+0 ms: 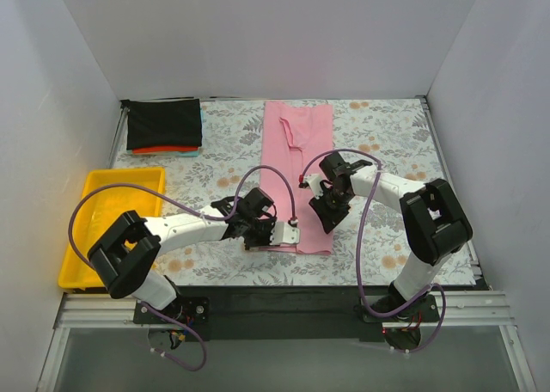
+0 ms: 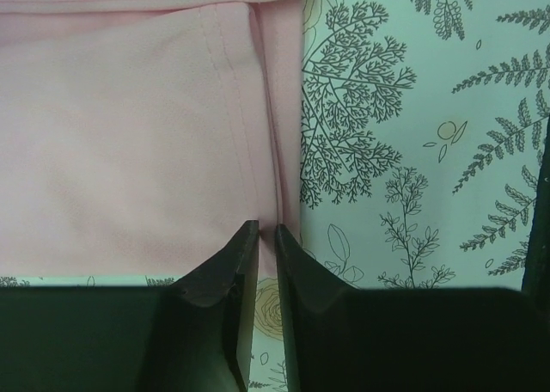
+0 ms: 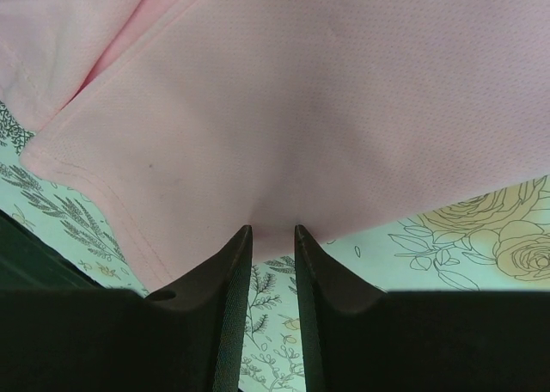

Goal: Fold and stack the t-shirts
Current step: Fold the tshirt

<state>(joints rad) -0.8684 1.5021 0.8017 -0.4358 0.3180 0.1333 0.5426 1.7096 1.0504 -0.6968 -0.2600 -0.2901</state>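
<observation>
Pink t-shirt (image 1: 296, 151): it lies as a long narrow strip down the middle of the table (image 1: 395, 143), running from the far edge toward the arm bases. A sleeve crease shows in its far half.
Left fingers (image 2: 225, 276): I see them drawn almost together on the pink t-shirt's near end, at its left side. The stitched edge runs straight down into the thin slit between the tips, so I read them as pinching that edge.
Right fingers (image 3: 322, 276): they are slightly apart at the shirt's right edge, a little farther up the strip than the left pair. The cloth lies flat between the tips.
Shirt surface from the wrists: it is flat and smooth in the left wrist view. In the right wrist view a folded layer with a hem crosses the left side.
Black t-shirt (image 1: 163, 123): it is folded at the far left corner of the table, on top of the stack.
Orange-red t-shirt (image 1: 159, 150): it is under the black one, with only its near edge showing. A thin teal edge (image 1: 196, 151) peeks out beside it.
Yellow tray (image 1: 120, 175): it is at the left of the table, near the left arm and well apart from the pink t-shirt.
Floral cloth (image 2: 412, 151): this grey-and-orange leaf print covers the table under everything.
</observation>
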